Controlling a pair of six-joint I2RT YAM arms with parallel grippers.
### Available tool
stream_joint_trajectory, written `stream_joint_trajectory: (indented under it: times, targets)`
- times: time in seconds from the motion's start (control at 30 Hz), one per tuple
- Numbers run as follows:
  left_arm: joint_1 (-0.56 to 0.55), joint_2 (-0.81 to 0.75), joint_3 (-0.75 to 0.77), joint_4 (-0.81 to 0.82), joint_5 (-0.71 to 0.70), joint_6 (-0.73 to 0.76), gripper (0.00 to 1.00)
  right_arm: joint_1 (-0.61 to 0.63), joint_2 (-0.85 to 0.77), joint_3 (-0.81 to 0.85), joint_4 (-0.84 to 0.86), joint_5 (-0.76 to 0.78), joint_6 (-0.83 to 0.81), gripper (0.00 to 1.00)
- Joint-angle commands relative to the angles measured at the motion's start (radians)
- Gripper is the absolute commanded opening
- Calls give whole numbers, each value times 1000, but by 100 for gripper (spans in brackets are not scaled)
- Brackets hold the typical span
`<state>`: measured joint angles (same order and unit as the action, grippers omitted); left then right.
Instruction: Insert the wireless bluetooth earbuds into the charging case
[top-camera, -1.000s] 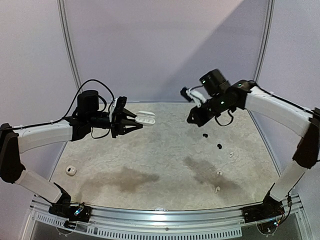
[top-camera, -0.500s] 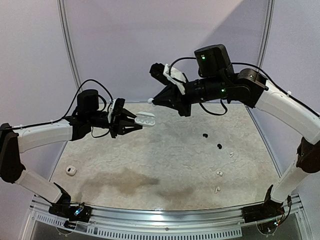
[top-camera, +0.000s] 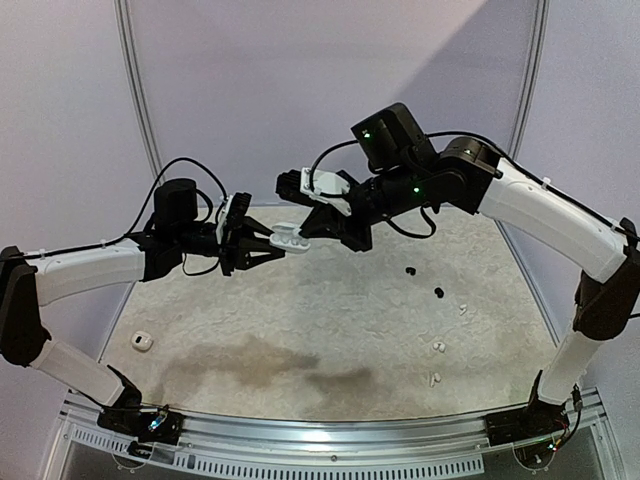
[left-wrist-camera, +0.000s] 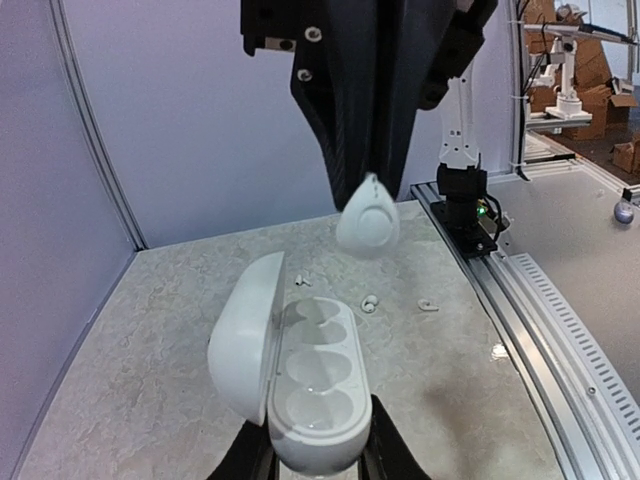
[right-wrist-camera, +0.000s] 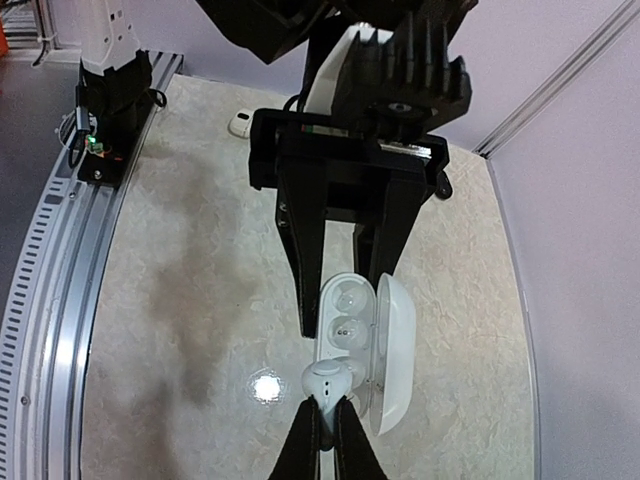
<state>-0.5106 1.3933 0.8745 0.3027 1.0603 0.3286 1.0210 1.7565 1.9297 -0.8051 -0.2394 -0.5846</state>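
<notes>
Rail first: a ribbed aluminium rail (top-camera: 320, 437) runs along the near edge, with both arm bases bolted to it. Past that is the mottled beige tabletop (top-camera: 300, 300), with darker smudgy patches (top-camera: 255, 355) in its near half. A small white pebble-shaped case (top-camera: 141, 342) sits shut near the left edge. Over on the right, three loose white earbuds (top-camera: 438, 347) lie scattered, and a bit further back there are two loose black earbuds (top-camera: 438, 293).

Further in and up off the surface, the left gripper (top-camera: 270, 244) is clamped on an open white plastic charging case (left-wrist-camera: 310, 385). Its lid (left-wrist-camera: 245, 345) is swung out sideways and the wells face up. The right gripper (right-wrist-camera: 322, 415) points in from the opposite side, fingers pinched tight on one white earbud (left-wrist-camera: 367, 214). That bud hangs just over the case end furthest from the left gripper, looks like it's not touching.

Behind it all are pale lilac wall panels (top-camera: 300, 90) with grey metal poles (top-camera: 137, 90). The left wrist view also catches cardboard boxes (left-wrist-camera: 600, 75) out in the room.
</notes>
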Motion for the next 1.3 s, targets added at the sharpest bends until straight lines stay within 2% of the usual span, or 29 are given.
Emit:
stream_joint_trajectory:
  times: [0.0, 0.63, 0.77, 1.0, 1.27]
  targets:
    - [-6, 4, 20, 19, -4, -11, 0, 7, 43, 44, -54, 54, -58, 0]
    - [-9, 19, 40, 29, 7, 35, 0, 7, 100, 72, -62, 129, -90, 0]
    - [-11, 21, 38, 39, 13, 31, 0, 7, 108, 72, -60, 146, -91, 8]
    - [-11, 21, 31, 62, 15, 24, 0, 7, 114, 72, -53, 176, -89, 11]
    - [-10, 19, 21, 67, -16, -40, 0, 7, 91, 73, -35, 169, -62, 23]
